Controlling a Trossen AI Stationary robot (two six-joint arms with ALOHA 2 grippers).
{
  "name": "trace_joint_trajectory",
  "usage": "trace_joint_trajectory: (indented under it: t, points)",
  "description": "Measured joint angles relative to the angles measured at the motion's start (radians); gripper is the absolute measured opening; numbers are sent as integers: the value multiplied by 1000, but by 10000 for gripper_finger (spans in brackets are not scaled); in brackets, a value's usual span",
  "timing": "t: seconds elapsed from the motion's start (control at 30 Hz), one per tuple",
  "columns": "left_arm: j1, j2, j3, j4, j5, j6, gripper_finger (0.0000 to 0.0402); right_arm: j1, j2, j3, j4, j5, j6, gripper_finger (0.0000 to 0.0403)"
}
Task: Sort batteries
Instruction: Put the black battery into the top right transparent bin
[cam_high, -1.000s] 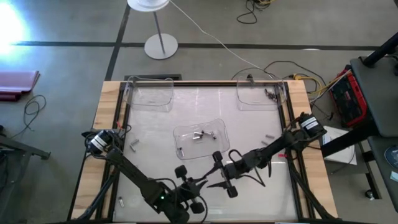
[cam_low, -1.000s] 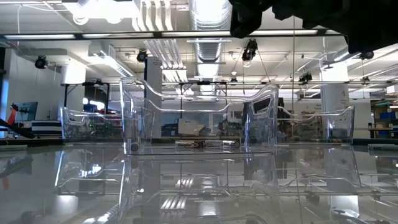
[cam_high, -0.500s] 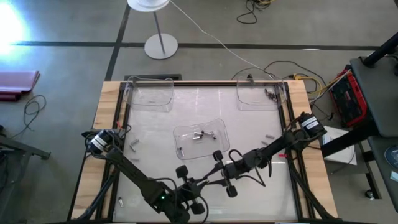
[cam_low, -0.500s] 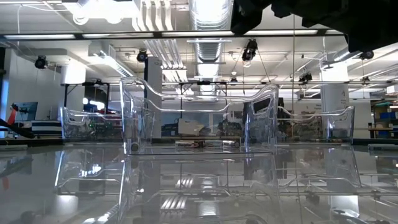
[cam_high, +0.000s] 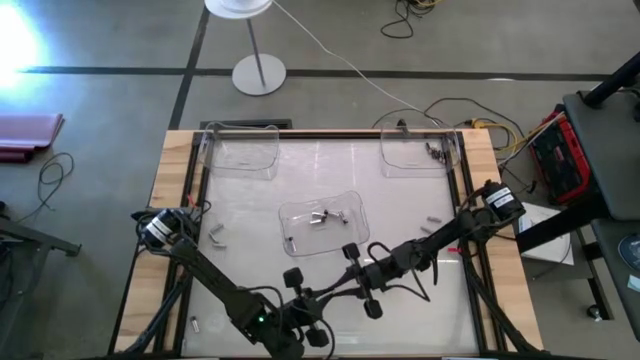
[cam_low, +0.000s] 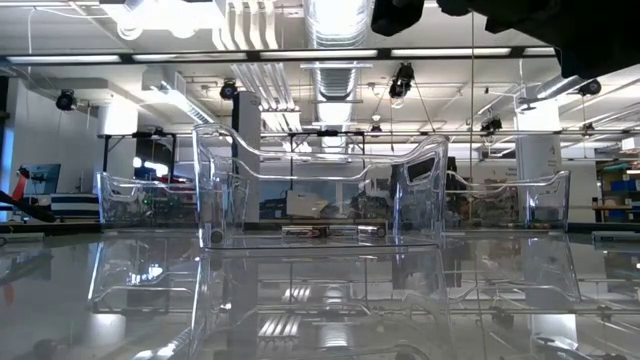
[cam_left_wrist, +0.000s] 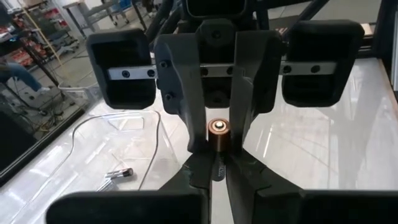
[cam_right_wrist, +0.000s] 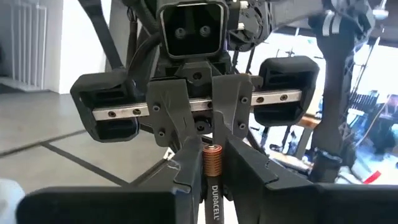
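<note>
One battery (cam_left_wrist: 217, 140), copper at one end and black with lettering at the other (cam_right_wrist: 212, 165), sits between both grippers near the table's front centre. My left gripper (cam_high: 325, 293) and my right gripper (cam_high: 341, 287) meet tip to tip, each shut on it. More batteries (cam_high: 322, 217) lie in the central clear tray (cam_high: 350, 237). Others lie in the far-right tray (cam_high: 433, 152). Loose batteries lie on the glass at the left (cam_high: 215, 235) and right (cam_high: 432, 218). My left gripper (cam_left_wrist: 217, 171) pinches the battery's black part (cam_left_wrist: 217, 168) between its two fingertips, coming level from the table's left. The battery is clear of the table. My right gripper (cam_right_wrist: 211, 196) pinches the black lettered part (cam_right_wrist: 211, 199) between its two fingertips, coming level from the table's right. The copper end (cam_right_wrist: 212, 158) sticks up above the fingertips of both grippers.
A clear tray (cam_high: 243, 150) stands at the far left and another (cam_high: 410, 160) at the far right. In the low view the central tray (cam_low: 320, 190) stands mid-table. One battery (cam_high: 195, 323) lies near the front left edge. Dark rails run along both table sides.
The two grippers stood a little apart near the front centre. They have drawn together, and their fingertips now meet around the battery.
</note>
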Motion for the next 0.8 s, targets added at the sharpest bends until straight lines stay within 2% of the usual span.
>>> trace_joint_trajectory:
  t: [0.2,0.33,0.67,0.8]
  points:
    - [0,-9,-1,14,-9,-19,6,0,-1,1,2,-7,-22,25]
    - [0,-14,-1,19,-39,-19,17,-1,-8,2,0,-1,-17,24]
    - [-21,-15,-1,2,-53,-87,111,-1,-60,1,-110,-3,-8,24]
    - [-62,-20,-1,-93,-67,-244,153,-1,-111,-6,-229,6,-9,24]
